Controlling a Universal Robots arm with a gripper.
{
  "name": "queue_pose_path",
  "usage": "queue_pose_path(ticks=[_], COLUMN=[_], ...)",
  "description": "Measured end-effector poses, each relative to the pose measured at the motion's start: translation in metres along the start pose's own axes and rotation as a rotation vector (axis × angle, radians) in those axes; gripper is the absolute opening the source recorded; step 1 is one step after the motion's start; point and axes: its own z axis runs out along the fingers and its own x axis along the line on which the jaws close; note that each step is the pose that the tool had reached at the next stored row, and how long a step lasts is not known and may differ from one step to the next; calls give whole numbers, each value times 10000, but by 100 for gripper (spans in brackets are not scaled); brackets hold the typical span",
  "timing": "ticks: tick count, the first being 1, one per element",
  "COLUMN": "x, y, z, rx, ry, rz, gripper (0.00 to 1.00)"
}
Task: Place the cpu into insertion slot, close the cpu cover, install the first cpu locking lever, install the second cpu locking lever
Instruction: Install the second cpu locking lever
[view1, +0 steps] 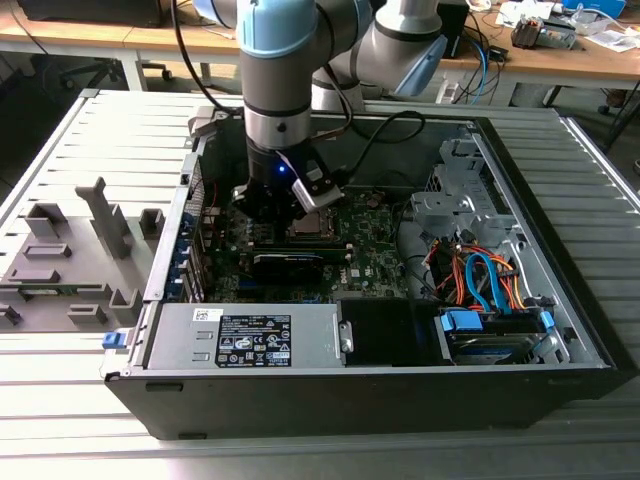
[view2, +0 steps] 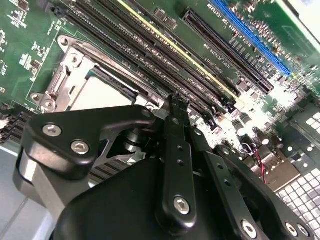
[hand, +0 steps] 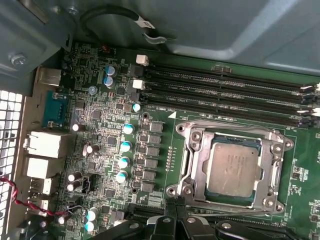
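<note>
First wrist view, gripper (hand: 175, 207): black fingers close together at the edge of the socket frame, tips pressed nearly shut with no part seen between them; whether they pinch a thin lever wire cannot be told.
Second wrist view, gripper (view2: 176, 102): black linkage and fingers fill the near field, tips meeting just beside the socket and the long black memory slots (view2: 150, 47).
Cpu (hand: 235, 167): dull silver-grey square lying flat in the insertion slot (hand: 200, 165), level with the frame.
Cpu cover (hand: 272, 160): metal frame lying down around the chip, centre cut-out exposing the chip top.
Cpu, second wrist view (view2: 97, 92): pale flat face partly hidden behind the gripper body.
Green circuit board (hand: 100, 135): carries round capacitors between the socket and the rear port blocks.
Exterior view, arm (view1: 285, 90): reaches down into the open computer case (view1: 560, 300), with the gripper (view1: 275, 205) over the board near the socket.
Power supply (view1: 245, 335): grey box along the near wall of the case.
Grey fixture blocks (view1: 70, 250): on the slatted table at the exterior view's left, close beside the case.
</note>
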Motion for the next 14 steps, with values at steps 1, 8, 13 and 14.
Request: queue_pose_path(ticks=[1,8,13,14], x=[1,4,0,-1], y=[1,17,52,59], z=[10,43,61,63], rx=[0,1,5,4], ry=[0,1,3,3], rz=[-2,0,-3,-3], gripper=[11,11,11,11])
